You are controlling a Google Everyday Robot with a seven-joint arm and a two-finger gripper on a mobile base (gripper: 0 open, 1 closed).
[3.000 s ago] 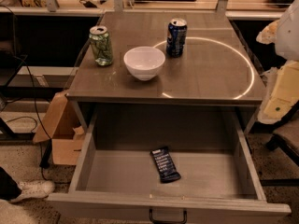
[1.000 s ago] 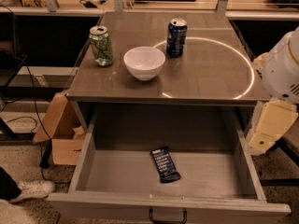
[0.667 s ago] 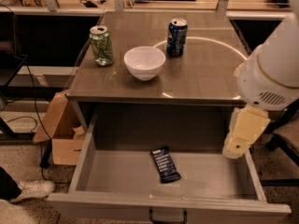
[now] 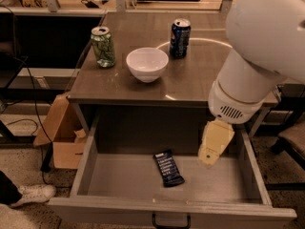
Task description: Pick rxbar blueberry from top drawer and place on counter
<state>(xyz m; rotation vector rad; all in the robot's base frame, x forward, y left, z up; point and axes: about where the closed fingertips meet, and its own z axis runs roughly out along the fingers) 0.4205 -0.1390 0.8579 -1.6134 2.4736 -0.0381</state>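
The cardboard box [image 4: 64,137] stands on the floor at the left, beside the desk [image 4: 190,85] and the open drawer [image 4: 119,180]. A white shoe [image 4: 31,194] lies on the floor in front of the box.

The desk carries three items. The green can [image 4: 103,46] stands upright near the left edge. The white bowl [image 4: 147,64] sits just to its right, close to the can but apart from it. The blue can [image 4: 180,37] stands upright behind and to the right of the bowl, in front of a thin white arc [image 4: 209,41] of light reflected on the desk surface.

The drawer is pulled fully out below the front edge of the desk. Its dark handle [image 4: 170,222] is on the front panel. The snack bar [image 4: 168,168] lies flat on the drawer floor, near the centre, with its long side angled slightly.

The gripper [image 4: 209,155] hangs inside the drawer opening, to the right of the snack bar and apart from it, pointing downward toward the drawer floor. Whether the gripper is spread or closed cannot be told from this view. It holds nothing that can be seen. The white arm [image 4: 257,46] rises from the gripper and fills the upper right, covering the right part of the desk.
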